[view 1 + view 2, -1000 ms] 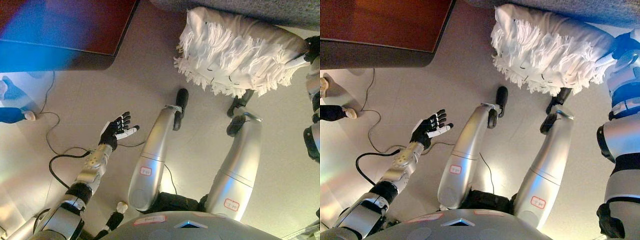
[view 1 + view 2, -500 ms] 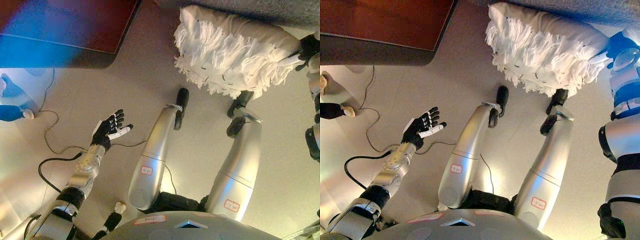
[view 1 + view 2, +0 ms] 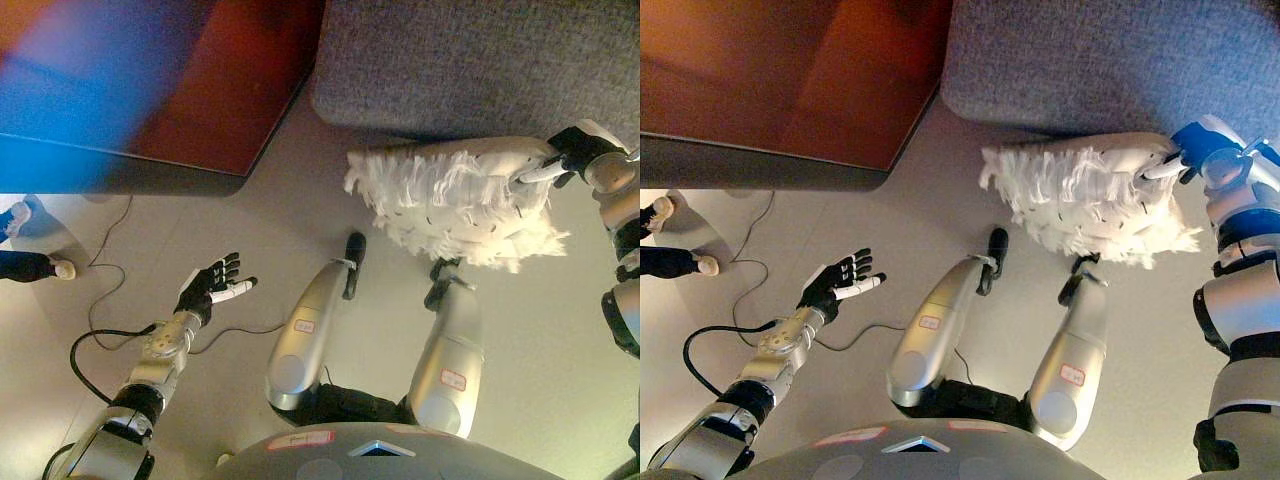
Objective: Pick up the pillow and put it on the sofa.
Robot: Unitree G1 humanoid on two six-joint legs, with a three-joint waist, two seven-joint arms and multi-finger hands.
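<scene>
One hand does the work: the right hand [image 3: 572,157] pinches the fringed white pillow [image 3: 455,200] by its end, holding it clear of the floor [image 3: 280,250] just before the grey sofa's [image 3: 480,65] front edge — ready to lift on. Left hand [image 3: 210,287] hangs spread, empty.

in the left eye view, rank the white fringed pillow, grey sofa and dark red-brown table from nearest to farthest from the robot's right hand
1. White fringed pillow: held by the right hand at its right end, by the view's right edge.
2. Grey fabric sofa: just above the hand, across the upper right.
3. Dark red-brown table: farthest, upper left, beyond the pillow.
</scene>
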